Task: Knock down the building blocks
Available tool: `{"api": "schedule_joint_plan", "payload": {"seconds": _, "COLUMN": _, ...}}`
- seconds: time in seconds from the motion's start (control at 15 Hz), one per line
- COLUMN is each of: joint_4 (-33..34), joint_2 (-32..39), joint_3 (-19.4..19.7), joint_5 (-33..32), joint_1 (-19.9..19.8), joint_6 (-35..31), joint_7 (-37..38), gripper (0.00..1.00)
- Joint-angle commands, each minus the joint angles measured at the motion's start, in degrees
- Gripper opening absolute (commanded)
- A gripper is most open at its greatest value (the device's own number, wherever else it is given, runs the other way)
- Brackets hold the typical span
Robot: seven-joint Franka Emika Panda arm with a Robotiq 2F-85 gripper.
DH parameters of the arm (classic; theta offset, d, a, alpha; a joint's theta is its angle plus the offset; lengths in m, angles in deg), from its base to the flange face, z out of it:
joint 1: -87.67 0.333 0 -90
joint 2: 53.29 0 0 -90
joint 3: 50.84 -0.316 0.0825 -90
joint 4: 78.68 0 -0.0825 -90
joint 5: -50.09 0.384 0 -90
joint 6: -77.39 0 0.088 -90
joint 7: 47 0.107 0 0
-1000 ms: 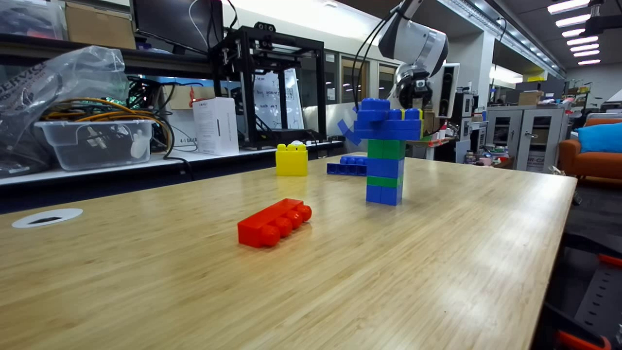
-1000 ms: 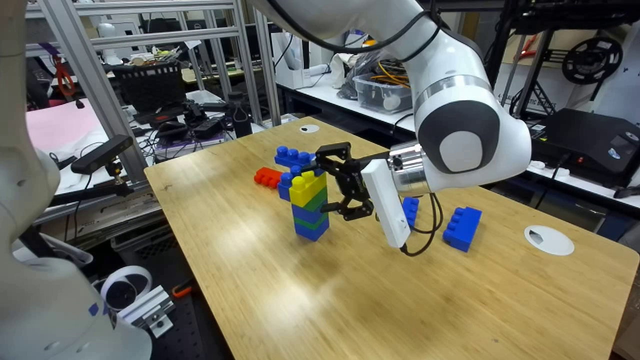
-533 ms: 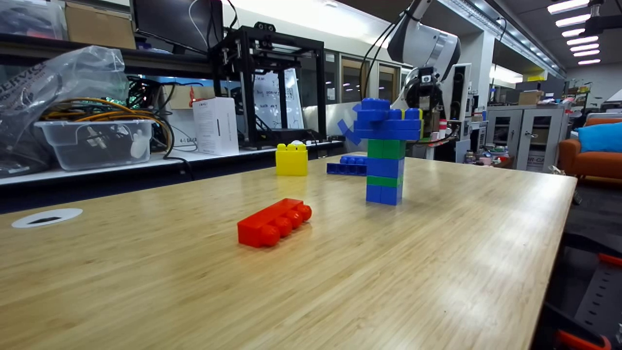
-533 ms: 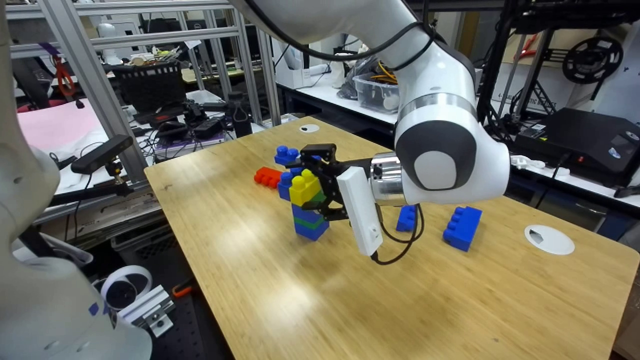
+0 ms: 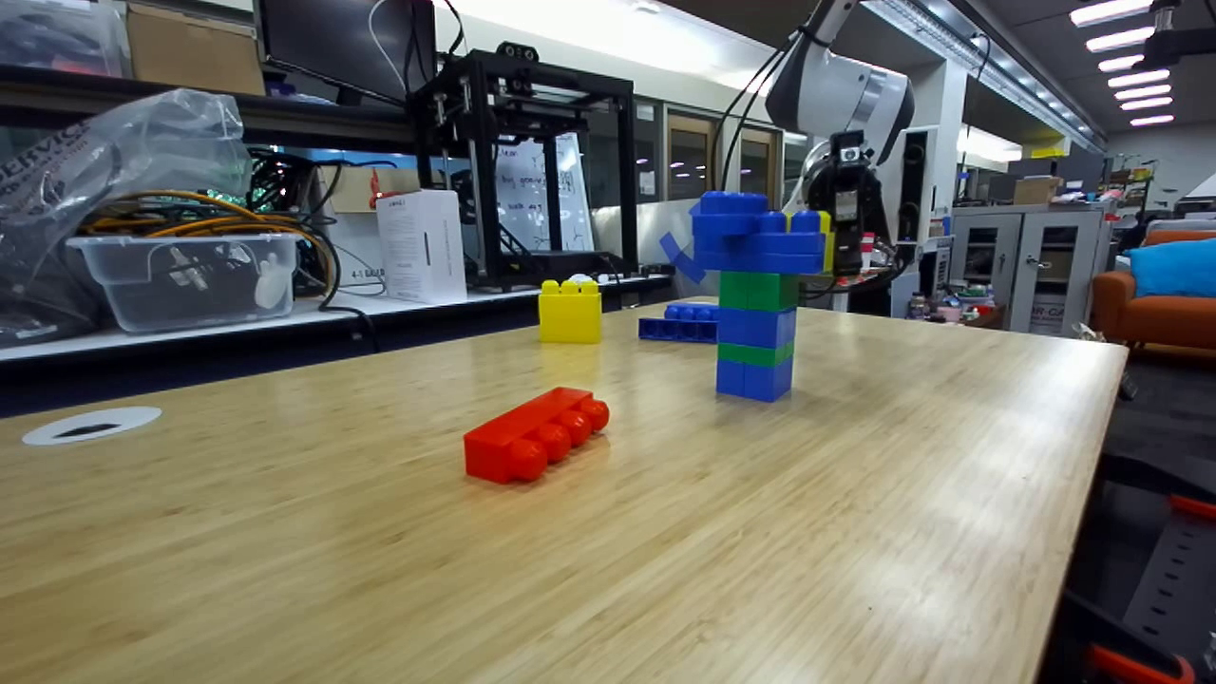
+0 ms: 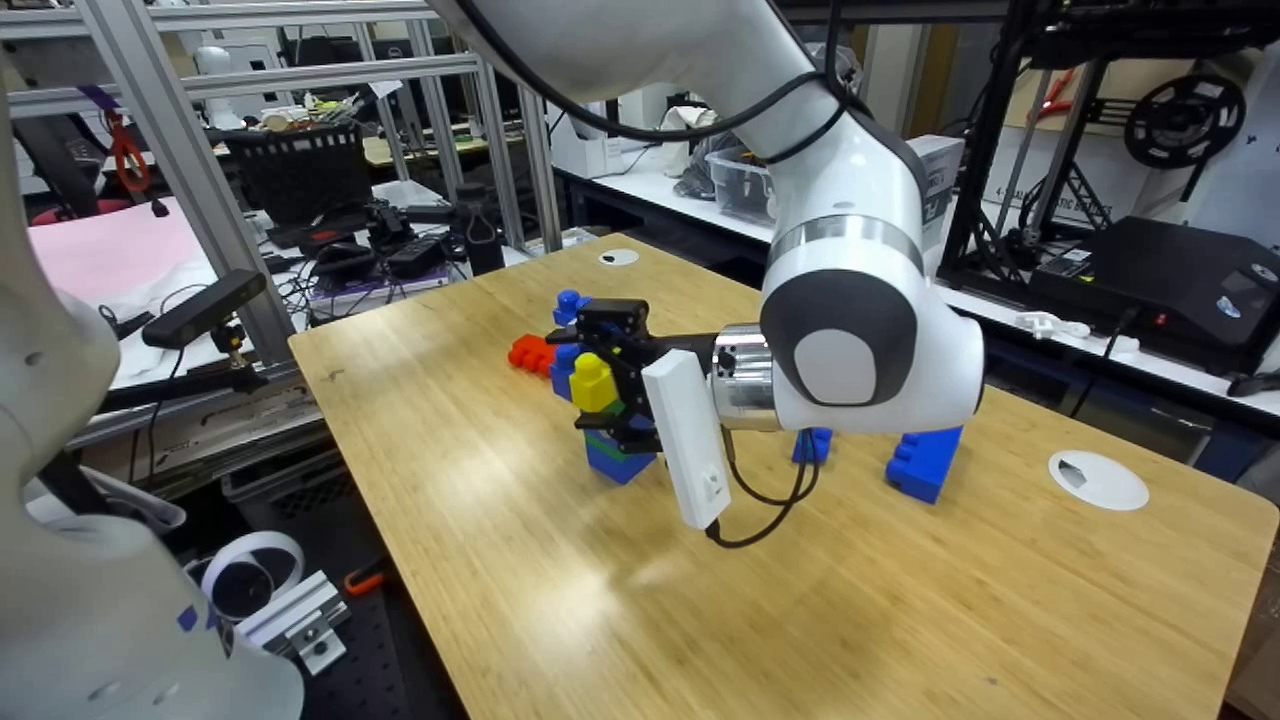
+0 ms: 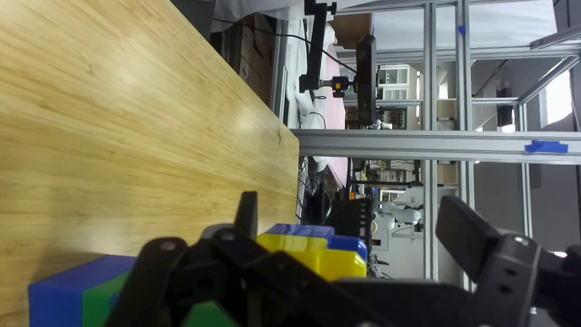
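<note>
The building blocks [image 5: 757, 328] stand upright as a tower of blue and green bricks, with wide blue bricks and a yellow end on top. In the other exterior view the arm hides part of the tower [image 6: 615, 462]. My gripper [image 6: 574, 380] is open at the tower's upper part, its fingers apart above and below the yellow top brick [image 6: 592, 384]. In the wrist view my open gripper [image 7: 356, 222] has the yellow and blue top [image 7: 313, 259] between its fingers, nearer the left one. Whether the gripper touches the tower I cannot tell.
A flat red brick [image 5: 532, 437] lies on the wooden table [image 5: 608, 579]. A lone yellow brick [image 5: 570, 315] and a blue brick [image 5: 678, 329] stand farther back. Blue bricks [image 6: 925, 465] also lie behind the arm. A metal frame [image 7: 435, 145] rises beyond the table edge.
My gripper has moved onto the tower's upper part, going left in an exterior view. The tower has turned or shifted slightly but stays upright.
</note>
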Motion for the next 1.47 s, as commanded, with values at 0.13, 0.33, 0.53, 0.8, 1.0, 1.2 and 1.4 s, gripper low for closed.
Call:
{"api": "schedule_joint_plan", "payload": {"seconds": 0.13, "joint_4": -3.14, "joint_2": -1.71, "joint_3": 1.57, "joint_5": 1.96, "joint_1": 0.62, "joint_6": -2.25, "joint_7": -0.96, "gripper": 1.00}}
{"api": "schedule_joint_plan", "payload": {"seconds": 0.33, "joint_4": -3.20, "joint_2": -1.12, "joint_3": 1.94, "joint_5": 3.00, "joint_1": 0.59, "joint_6": -2.52, "joint_7": -0.80, "gripper": 1.00}}
{"api": "schedule_joint_plan", "payload": {"seconds": 0.53, "joint_4": -2.97, "joint_2": -0.39, "joint_3": 2.06, "joint_5": 5.11, "joint_1": 0.53, "joint_6": -3.07, "joint_7": -0.63, "gripper": 1.00}}
{"api": "schedule_joint_plan", "payload": {"seconds": 0.8, "joint_4": -2.94, "joint_2": 0.37, "joint_3": 2.13, "joint_5": 7.18, "joint_1": 0.67, "joint_6": -4.12, "joint_7": -0.47, "gripper": 1.00}}
{"api": "schedule_joint_plan", "payload": {"seconds": 1.0, "joint_4": -2.92, "joint_2": 1.00, "joint_3": 2.07, "joint_5": 7.90, "joint_1": 0.83, "joint_6": -4.47, "joint_7": -0.48, "gripper": 1.00}}
{"api": "schedule_joint_plan", "payload": {"seconds": 1.2, "joint_4": -2.86, "joint_2": 1.20, "joint_3": 2.01, "joint_5": 8.22, "joint_1": 1.03, "joint_6": -4.56, "joint_7": -0.39, "gripper": 1.00}}
{"api": "schedule_joint_plan", "payload": {"seconds": 1.4, "joint_4": -2.75, "joint_2": 1.21, "joint_3": 1.99, "joint_5": 8.76, "joint_1": 1.36, "joint_6": -4.48, "joint_7": 0.10, "gripper": 1.00}}
